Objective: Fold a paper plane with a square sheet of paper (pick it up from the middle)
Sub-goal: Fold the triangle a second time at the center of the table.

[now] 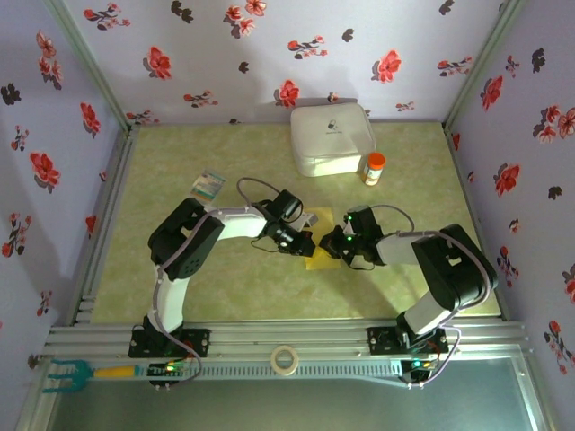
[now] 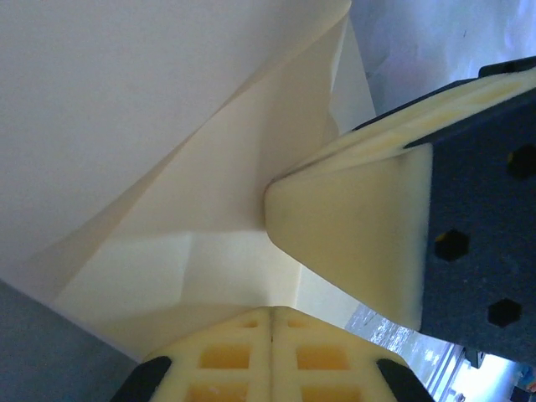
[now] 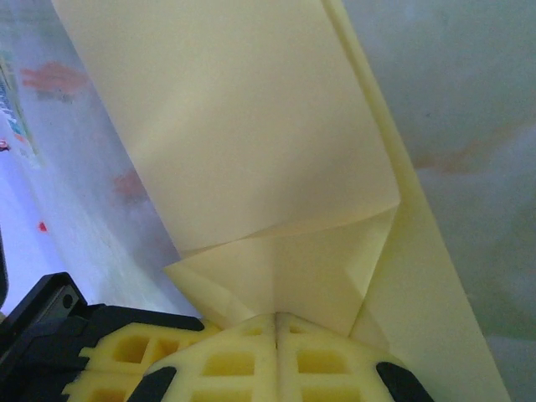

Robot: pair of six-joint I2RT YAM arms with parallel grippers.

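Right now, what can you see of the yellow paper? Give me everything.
The yellow paper is thin, plain and pale, and partly folded: diagonal creases and overlapping flaps show in both wrist views. It sits midway on the table, between the arms, in front of the white box. The left gripper and right gripper are each shut on it, close together. Whether it rests on the table is unclear.

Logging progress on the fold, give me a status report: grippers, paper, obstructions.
Both shut on the yellow paper: left gripper, right gripper. Paper partly folded, creased, mid-table. Nothing in the way; white box and bottle stand farther back.
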